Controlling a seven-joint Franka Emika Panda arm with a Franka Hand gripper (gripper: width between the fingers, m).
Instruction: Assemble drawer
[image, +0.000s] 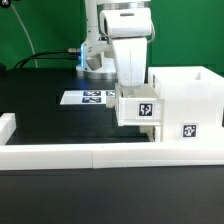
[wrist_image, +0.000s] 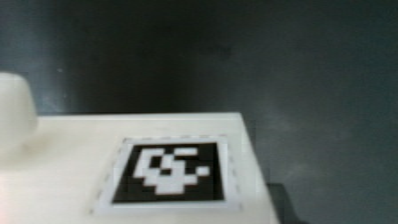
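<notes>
The small white box (image: 139, 107), at nine o'clock of the big box (image: 187, 100), looks light, stiff and smooth, best pinched across its thin walls; the claw (image: 133, 88) grip I cannot tell.

The surface (image: 50, 120) is black and matt, with only a faint sheen. Just below the jaws, the drawer box (image: 185, 100) looks like smooth white plastic, matt, with no visible grain. The small part (image: 138, 108) under the jaws has the same white finish and carries a printed black-and-white tag (wrist_image: 173, 172), flat and paper-like. Behind the jaws lies the marker board (image: 85, 97), thin, white and smooth. The arm's casing (image: 128, 40) is glossy white.
</notes>
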